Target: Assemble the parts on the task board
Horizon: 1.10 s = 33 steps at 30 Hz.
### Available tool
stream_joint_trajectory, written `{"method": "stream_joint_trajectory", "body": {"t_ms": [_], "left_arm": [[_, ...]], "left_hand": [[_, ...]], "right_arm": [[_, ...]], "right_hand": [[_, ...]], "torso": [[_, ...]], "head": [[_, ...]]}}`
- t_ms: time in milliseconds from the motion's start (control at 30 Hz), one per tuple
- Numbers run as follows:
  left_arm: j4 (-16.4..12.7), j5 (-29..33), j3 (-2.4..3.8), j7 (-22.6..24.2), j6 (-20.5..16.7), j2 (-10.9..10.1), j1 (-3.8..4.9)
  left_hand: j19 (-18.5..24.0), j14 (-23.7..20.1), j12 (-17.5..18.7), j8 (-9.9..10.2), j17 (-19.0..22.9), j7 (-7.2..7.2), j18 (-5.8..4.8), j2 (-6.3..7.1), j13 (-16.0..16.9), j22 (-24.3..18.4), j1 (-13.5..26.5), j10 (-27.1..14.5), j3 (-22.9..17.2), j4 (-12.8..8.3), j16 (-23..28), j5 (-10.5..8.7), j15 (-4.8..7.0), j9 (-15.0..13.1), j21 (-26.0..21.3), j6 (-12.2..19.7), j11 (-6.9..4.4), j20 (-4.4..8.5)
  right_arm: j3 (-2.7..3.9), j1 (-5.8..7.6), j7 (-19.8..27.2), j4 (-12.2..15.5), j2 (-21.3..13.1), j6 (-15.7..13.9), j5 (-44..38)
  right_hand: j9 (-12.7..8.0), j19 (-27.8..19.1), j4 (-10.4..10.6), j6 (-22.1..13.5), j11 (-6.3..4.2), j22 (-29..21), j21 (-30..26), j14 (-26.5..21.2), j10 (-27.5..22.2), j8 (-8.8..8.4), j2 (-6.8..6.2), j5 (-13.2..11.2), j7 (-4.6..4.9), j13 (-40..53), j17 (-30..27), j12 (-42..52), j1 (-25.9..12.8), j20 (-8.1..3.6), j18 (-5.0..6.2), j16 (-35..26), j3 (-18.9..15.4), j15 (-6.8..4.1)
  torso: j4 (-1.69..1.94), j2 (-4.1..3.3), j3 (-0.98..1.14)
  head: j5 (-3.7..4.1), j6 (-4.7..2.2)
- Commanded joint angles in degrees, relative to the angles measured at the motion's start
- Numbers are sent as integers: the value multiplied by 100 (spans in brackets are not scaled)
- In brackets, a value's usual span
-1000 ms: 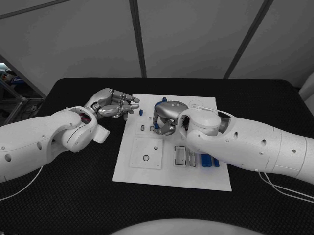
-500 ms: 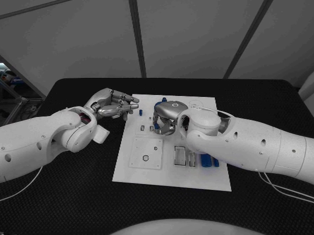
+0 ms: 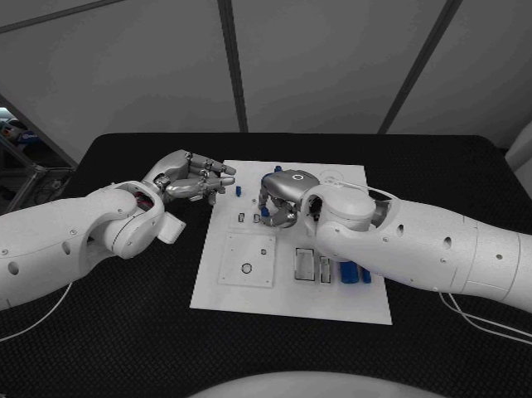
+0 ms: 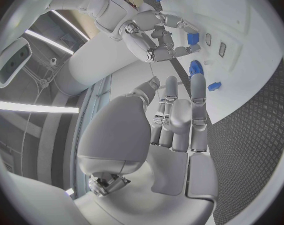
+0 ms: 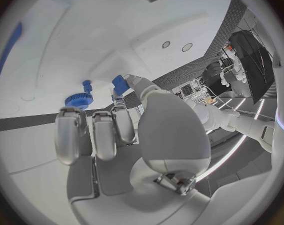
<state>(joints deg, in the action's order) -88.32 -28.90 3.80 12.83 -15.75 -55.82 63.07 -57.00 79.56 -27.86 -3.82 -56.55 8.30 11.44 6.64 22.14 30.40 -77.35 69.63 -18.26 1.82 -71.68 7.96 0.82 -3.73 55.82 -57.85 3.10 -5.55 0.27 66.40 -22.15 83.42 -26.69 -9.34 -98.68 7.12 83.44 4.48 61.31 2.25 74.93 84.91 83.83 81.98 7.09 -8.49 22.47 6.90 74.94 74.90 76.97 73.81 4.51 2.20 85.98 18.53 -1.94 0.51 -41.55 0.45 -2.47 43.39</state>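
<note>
My right hand (image 3: 278, 199) is over the far middle of the task board (image 3: 292, 300), fingers curled down, pinching a small blue part (image 5: 119, 84) at the fingertips (image 5: 130, 79). A round blue part (image 5: 76, 100) stands on the board just beside it, a smaller blue piece (image 5: 86, 84) near that. My left hand (image 3: 192, 179) hovers at the board's far left edge, fingers half curled and apart, nothing in them. More blue parts (image 3: 355, 273) lie by the slots on the board's right side.
</note>
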Motion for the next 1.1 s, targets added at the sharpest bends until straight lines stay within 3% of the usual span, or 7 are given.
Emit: {"method": "stream_joint_trajectory", "body": {"t_ms": [33, 533, 1100], "left_arm": [[-4, 20, 6, 18, 49, 8, 10], [5, 20, 5, 19, 56, 18, 10], [22, 20, 5, 31, 68, 26, 8]], "left_hand": [[37, 12, 29, 14, -5, 18, -99, 24, -7, 9, 6, -6, -32, -10, -31, -5, -18, -2, 32, -23, 9, -8], [37, 12, 29, 14, -5, 18, -99, 24, -7, 9, 6, -6, -32, -10, -31, -5, -18, -2, 32, -23, 9, -8], [37, 12, 29, 14, -5, 18, -99, 24, -7, 9, 6, -6, -32, -10, -31, -5, -18, -2, 32, -23, 9, -8]], "right_arm": [[2, 7, 101, 27, -13, -358, 15], [1, -3, 351, 32, -84, -859, 246], [1, -295, 778, 12, -184, -1753, 452]], "right_hand": [[6, -4, -18, 32, -13, 605, -8, 465, -29, 29, 17, -38, 3, 291, 884, -29, 26, 20, 9, -3, 29, 17], [7, -6, -25, 30, -16, 602, -11, 466, -99, 27, 0, -57, 2, 194, 885, -140, 29, 16, 10, -3, 24, 13], [24, 50, -46, 83, -35, 674, 31, 482, -33, 49, 31, -19, -20, 271, 941, -56, 64, 4, -8, 34, 53, -1]], "torso": [[0, 0, -1], [3, -1, 1], [-2, 1, 2]], "head": [[0, 1], [-9, 11], [-32, 21]]}}
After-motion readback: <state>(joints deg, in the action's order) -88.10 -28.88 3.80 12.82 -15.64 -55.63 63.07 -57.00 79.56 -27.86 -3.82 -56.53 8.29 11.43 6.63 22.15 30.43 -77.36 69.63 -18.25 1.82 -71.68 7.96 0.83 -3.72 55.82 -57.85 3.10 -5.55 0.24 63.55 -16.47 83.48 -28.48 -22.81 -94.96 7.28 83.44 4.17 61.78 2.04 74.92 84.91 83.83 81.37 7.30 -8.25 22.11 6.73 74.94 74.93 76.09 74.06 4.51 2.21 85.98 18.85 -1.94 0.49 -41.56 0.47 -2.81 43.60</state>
